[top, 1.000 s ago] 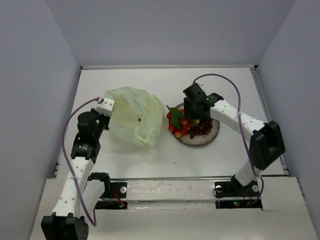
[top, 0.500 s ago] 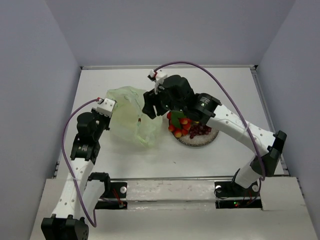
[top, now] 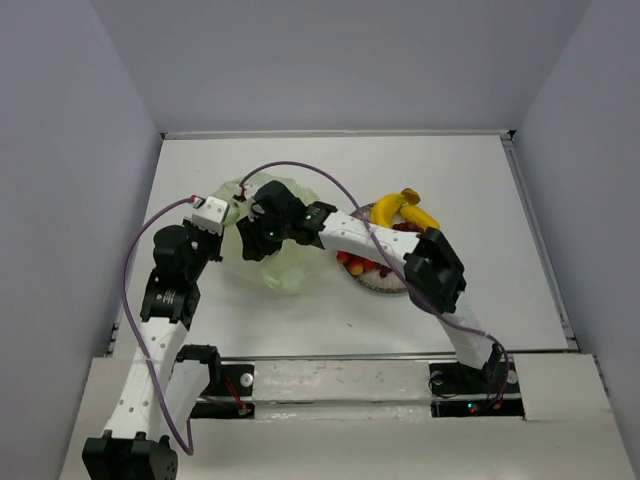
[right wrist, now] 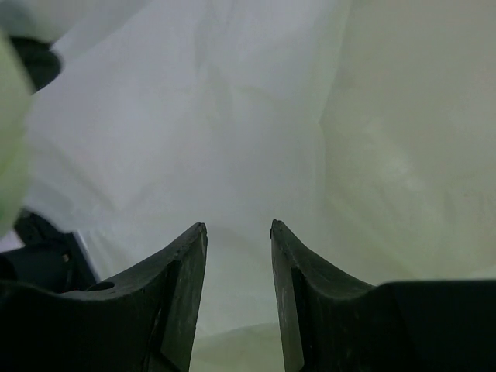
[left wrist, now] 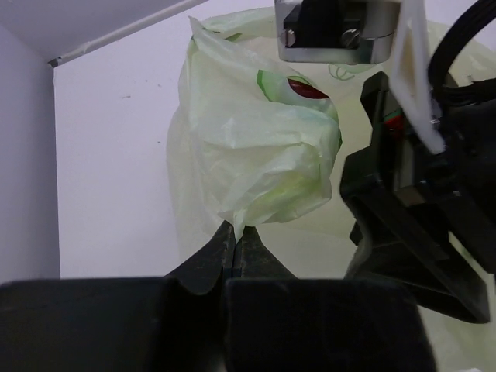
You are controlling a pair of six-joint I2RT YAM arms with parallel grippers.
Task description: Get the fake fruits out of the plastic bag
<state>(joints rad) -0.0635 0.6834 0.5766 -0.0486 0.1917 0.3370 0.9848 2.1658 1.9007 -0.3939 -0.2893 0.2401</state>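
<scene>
The pale yellow-green plastic bag (top: 285, 262) lies left of centre. My left gripper (top: 226, 211) is shut on a bunched edge of the plastic bag (left wrist: 256, 147), with its fingertips (left wrist: 235, 232) pinching the plastic. My right gripper (top: 258, 232) reaches across into the bag's mouth. In the right wrist view it (right wrist: 236, 231) is open and empty, with only bag plastic (right wrist: 232, 124) around it. Fake fruits lie on the speckled plate (top: 384, 288): a yellow banana (top: 405, 207) and red-orange round ones (top: 352, 263). The grape bunch is mostly hidden by my right arm.
My right arm (top: 380, 245) stretches over the plate from the right side. The right gripper's black body (left wrist: 418, 194) fills the right of the left wrist view. White walls close the table at the back and sides.
My right arm has swung left from over the plate to the bag, and its open gripper is now inside the bag's mouth. The banana now shows on the plate. The left gripper has not moved.
</scene>
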